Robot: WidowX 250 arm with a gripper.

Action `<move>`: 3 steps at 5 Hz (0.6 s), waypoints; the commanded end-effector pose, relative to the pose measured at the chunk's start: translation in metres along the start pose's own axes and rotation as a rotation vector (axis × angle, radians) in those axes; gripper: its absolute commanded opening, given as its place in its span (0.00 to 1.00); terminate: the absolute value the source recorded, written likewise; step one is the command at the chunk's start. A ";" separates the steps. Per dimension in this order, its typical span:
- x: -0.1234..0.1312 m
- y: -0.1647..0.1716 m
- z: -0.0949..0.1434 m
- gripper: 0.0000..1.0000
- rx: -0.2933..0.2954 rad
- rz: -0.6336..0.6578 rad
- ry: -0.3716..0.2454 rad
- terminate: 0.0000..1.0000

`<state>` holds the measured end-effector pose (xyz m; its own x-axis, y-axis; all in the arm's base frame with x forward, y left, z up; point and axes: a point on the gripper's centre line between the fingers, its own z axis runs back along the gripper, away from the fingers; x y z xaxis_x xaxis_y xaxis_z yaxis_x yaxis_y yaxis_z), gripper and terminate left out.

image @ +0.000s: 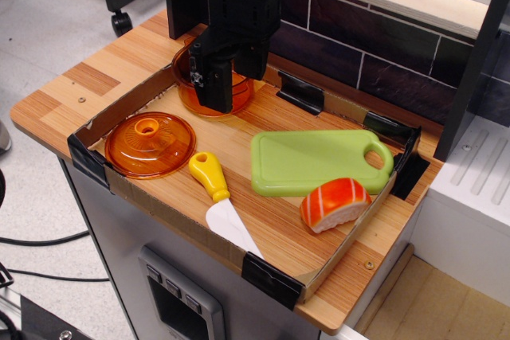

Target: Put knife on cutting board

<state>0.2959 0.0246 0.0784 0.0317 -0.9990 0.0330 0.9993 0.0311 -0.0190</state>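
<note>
The knife [219,197] lies flat on the wooden tray floor, its yellow handle pointing back left and its white blade toward the front edge. The light green cutting board [315,161] lies to its right, with its handle hole at the right end, and nothing on it. My black gripper [215,105] hangs at the back left, over the orange pot, well behind the knife. Its fingers point down and they are open. It holds nothing that I can see.
An orange pot [191,85] stands under the gripper. An orange round lid [150,143] lies left of the knife. A toy salmon sushi piece [335,203] sits in front of the board. A low cardboard rim [123,185] rings the tray. A dark tiled wall [382,53] is behind.
</note>
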 end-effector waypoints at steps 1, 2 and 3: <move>0.000 0.000 0.000 1.00 0.000 0.000 0.000 0.00; 0.009 -0.005 -0.005 1.00 0.054 -0.235 0.029 0.00; 0.007 -0.008 -0.008 1.00 0.007 -0.424 -0.024 0.00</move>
<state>0.2819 0.0116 0.0593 -0.3971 -0.9140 0.0828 0.9156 -0.4008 -0.0332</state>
